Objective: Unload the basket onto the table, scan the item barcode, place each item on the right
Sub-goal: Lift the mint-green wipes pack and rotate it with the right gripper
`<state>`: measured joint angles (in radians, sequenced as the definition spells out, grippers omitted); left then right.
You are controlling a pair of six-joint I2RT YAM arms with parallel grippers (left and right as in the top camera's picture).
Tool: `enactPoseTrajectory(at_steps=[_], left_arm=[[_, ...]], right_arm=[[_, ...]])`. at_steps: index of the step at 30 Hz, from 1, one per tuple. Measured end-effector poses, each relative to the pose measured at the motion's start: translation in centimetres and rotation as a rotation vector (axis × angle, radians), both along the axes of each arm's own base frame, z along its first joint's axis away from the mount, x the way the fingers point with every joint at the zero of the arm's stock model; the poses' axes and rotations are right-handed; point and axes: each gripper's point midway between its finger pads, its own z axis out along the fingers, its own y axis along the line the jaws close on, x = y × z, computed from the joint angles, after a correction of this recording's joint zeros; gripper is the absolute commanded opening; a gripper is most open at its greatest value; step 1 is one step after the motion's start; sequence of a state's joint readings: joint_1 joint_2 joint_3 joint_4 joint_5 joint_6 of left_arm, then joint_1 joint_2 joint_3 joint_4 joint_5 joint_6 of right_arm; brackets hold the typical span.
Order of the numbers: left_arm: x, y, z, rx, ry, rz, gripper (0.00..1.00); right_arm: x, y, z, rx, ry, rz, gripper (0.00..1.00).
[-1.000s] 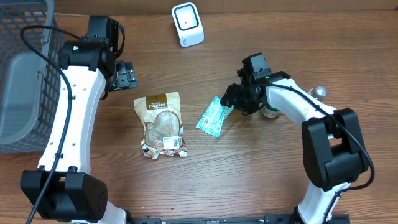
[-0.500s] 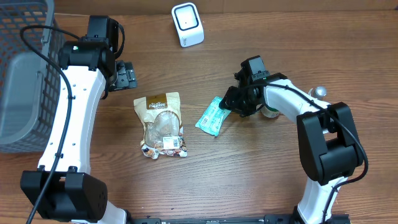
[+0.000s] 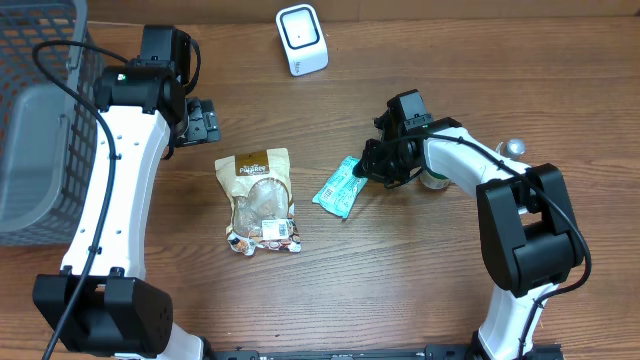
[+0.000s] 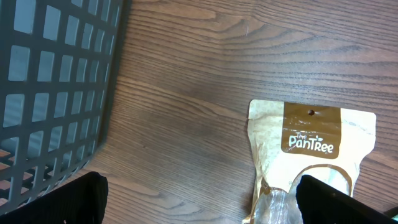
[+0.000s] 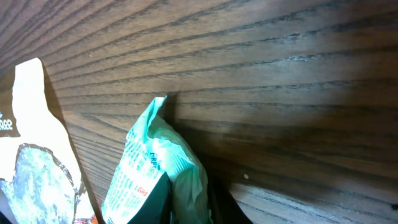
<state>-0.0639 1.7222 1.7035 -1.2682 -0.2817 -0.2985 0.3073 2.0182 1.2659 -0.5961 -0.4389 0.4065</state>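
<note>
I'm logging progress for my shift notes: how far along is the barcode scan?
Done: the right gripper is at the teal plastic packet, pinching one end. In hand: the pickup; the packet's other end rests on the wooden table. Left: presenting it to the white scanner. The left gripper is open and empty.

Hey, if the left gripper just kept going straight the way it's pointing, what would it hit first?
Most likely bare table wood: the open left gripper aims down between the grey basket and the PanTree pouch, touching neither. Depth is hard to judge.
</note>
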Motion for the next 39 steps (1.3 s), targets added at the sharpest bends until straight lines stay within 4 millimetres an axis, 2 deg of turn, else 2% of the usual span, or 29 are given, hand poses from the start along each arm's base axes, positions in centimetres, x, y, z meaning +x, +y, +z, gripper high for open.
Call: enactPoseTrajectory(at_steps=[6, 9, 21, 27, 29, 32, 36, 39], left_arm=[[0.0, 0.0, 0.0, 0.0, 0.0, 0.0, 0.99], [0.0, 0.0, 0.0, 0.0, 0.0, 0.0, 0.99], [0.0, 0.0, 0.0, 0.0, 0.0, 0.0, 1.0], [0.0, 0.0, 0.0, 0.0, 0.0, 0.0, 0.99], [0.0, 0.0, 0.0, 0.0, 0.0, 0.0, 1.0], [0.0, 0.0, 0.0, 0.0, 0.0, 0.0, 1.0], [0.0, 0.0, 0.0, 0.0, 0.0, 0.0, 1.0], [0.0, 0.0, 0.0, 0.0, 0.0, 0.0, 0.99]], right_arm=[[0.0, -0.1, -0.1, -0.004, -0.001, 0.003, 0.2], [0.0, 0.0, -0.1, -0.004, -0.005, 0.007, 0.04], [-0.6, 0.2, 0.3, 0.044, 0.017, 0.039, 0.04], [-0.5, -1.1, 0.9, 0.081, 0.028, 0.033, 0.04], [-0.1, -1.4, 1.8, 0.102, 0.004, 0.036, 0.04], [0.2, -1.1, 4.4, 0.154, -0.055, 0.059, 0.04], [-0.6, -0.7, 8.0, 0.202, -0.099, 0.088, 0.04], [-1.3, -0.7, 9.0, 0.211, -0.094, 0.095, 0.04]])
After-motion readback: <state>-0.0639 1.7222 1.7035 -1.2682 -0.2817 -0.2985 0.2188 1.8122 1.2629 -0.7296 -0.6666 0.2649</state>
